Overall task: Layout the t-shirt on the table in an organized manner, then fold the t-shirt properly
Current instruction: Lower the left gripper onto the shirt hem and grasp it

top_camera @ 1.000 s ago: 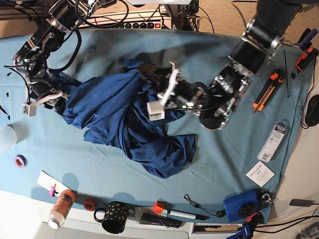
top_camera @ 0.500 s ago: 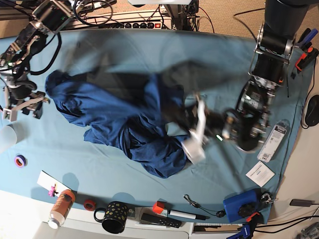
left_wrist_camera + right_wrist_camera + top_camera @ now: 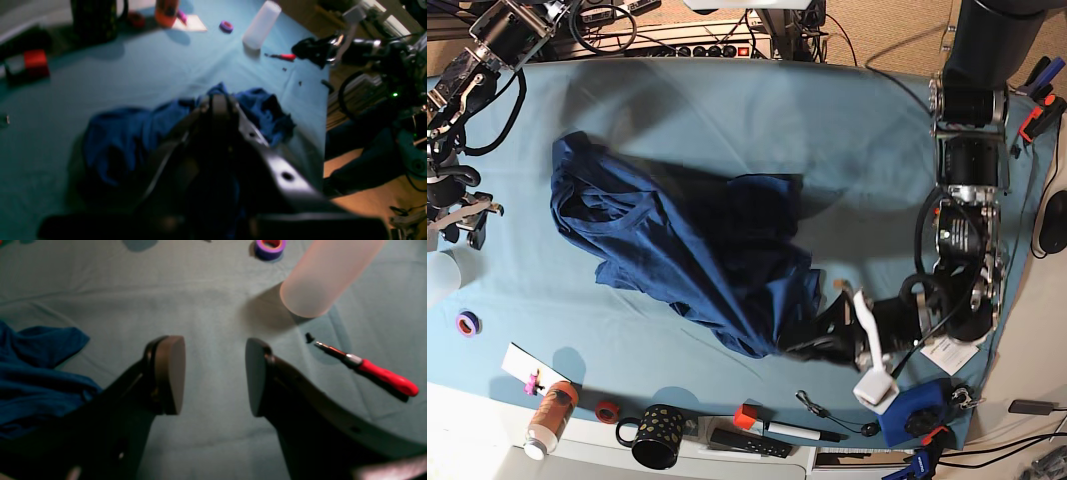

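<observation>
- T-shirt (image 3: 682, 255) lies bunched mid-table (image 3: 867, 130), its long axis slanting toward your left gripper (image 3: 812, 345).
- Left gripper pinches the shirt's near corner, jaws narrow.
- Right gripper (image 3: 213, 375) hangs wide and empty, just beside the shirt's far end.

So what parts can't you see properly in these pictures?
- Left gripper tips, left wrist view: dark and blurred, and its own body blocks them, so how it grips the t-shirt is unclear.
- T-shirt sleeves and collar, base view: bunched up in folds.
- T-shirt in the right wrist view: cut off by the left edge.
- Frosted bottle, right wrist view: top cut off and blurred.
- Right gripper: jaws open over bare table.
</observation>
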`<state>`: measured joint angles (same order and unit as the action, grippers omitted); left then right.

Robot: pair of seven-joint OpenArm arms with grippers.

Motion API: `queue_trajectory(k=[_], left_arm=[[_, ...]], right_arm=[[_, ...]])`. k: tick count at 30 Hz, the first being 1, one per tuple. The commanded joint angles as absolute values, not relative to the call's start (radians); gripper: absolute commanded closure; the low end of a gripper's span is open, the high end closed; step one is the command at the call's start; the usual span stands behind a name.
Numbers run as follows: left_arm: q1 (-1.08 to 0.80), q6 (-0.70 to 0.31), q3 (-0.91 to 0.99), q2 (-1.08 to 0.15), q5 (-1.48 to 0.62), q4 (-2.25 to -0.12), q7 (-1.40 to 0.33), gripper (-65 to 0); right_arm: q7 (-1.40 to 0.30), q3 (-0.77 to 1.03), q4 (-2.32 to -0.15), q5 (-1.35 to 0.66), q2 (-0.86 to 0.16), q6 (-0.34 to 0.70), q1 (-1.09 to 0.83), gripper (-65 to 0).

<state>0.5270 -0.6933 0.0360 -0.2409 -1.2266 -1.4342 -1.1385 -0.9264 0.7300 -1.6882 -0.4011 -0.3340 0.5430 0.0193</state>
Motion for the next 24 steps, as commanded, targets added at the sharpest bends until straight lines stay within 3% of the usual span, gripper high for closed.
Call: queue_trajectory(k=[1, 8, 17, 24], left_arm=[[0.57, -0.698, 0.042, -0.241, -1.255, -1.451, -1.106, 0.0], [0.605, -0.698, 0.041, -0.205, -1.234, -1.451, -1.098, 0.0], [0.652, -0.698, -0.056, -0.113, -1.215, -1.451, -1.098, 0.0], [0.749, -0.698, -0.215, -0.011, -0.977, -1.451, -0.946, 0.0]], right_arm=[[-0.899, 0.733, -1.705, -0.427, -0.357, 0.542, 0.033, -29.1], [-0.913, 0.733, -1.705, -0.455, -0.345, 0.543, 0.033, -29.1], [-0.906, 0.732, -1.705, -0.456, -0.201, 0.581, 0.033, -29.1], [-0.942, 0.732, -1.705, -0.511, -0.159, 0.617, 0.033, -29.1]])
